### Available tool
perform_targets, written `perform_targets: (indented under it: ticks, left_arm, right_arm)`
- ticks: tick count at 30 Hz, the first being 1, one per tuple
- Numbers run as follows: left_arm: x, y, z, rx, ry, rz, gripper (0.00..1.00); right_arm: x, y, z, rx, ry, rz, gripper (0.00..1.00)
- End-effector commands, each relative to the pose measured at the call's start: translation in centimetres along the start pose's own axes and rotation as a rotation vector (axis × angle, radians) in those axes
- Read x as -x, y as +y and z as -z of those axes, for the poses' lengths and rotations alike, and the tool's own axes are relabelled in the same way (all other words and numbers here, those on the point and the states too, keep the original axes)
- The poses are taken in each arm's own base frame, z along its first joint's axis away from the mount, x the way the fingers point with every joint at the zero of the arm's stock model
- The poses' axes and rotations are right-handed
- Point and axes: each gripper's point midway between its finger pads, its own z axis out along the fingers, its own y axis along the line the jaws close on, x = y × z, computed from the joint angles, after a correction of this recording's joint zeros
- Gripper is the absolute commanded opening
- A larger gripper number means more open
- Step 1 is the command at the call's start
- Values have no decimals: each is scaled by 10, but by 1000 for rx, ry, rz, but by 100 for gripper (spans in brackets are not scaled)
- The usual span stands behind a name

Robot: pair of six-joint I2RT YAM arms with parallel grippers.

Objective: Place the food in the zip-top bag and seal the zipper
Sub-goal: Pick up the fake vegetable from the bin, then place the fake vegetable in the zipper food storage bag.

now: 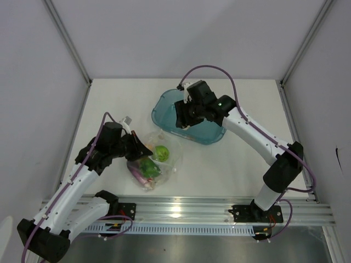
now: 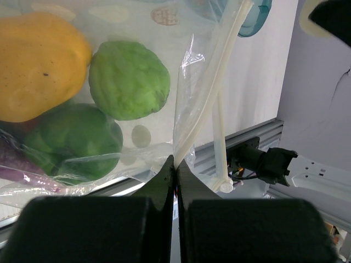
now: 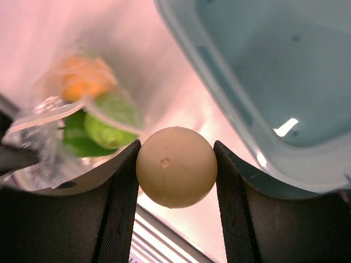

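- The clear bag (image 1: 155, 163) lies crumpled on the desk (image 1: 236, 164), just in front of the left arm and on the near side of the teal tray (image 1: 211, 134).
- Four pieces of food show through its plastic in the left wrist view. They are a yellow-orange piece (image 2: 38, 66), a light green vegetable (image 2: 129, 79), a darker green pepper (image 2: 71, 139) below them, and a sliver of purple eggplant (image 2: 11, 171) at the lower left edge.
- The zipper (image 2: 222, 66) is a pale strip along the bag's mouth, slanting up and away from the left fingertips.
- The left end effector (image 2: 175, 164) is fully closed, with its fingertips pinching the thin film of the bag's edge just beside that strip.
- The light brown round piece is outside the bag, held off the desk.
- The right end effector (image 3: 176, 145) stands about half open, with both pads pressed against the round piece's sides, so it is gripped.
- The overhead view shows this end effector over the tray's near side, near the bag but not touching it.
- A metal rail (image 1: 219, 209) along the desk's near edge carries both arm bases.
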Motion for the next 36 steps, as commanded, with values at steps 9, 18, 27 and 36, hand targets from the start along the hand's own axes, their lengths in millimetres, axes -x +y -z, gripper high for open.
perform_targets:
  ticks: [9,18,27,36]
  left_arm:
    - [6,-8,9,-23,-28,-18,1]
    - [9,-11,11,-22,-36,-22,0]
    - [10,-14,16,-25,-37,-26,1]
    - [6,-11,16,-24,-36,-20,1]
  right_arm:
    - [-23,77,-9,212,12,11,31]
    - [-36,103,-22,244,45,41,32]
    - [-49,105,-38,219,77,43,43]
    - [-53,105,-43,192,79,43,57]
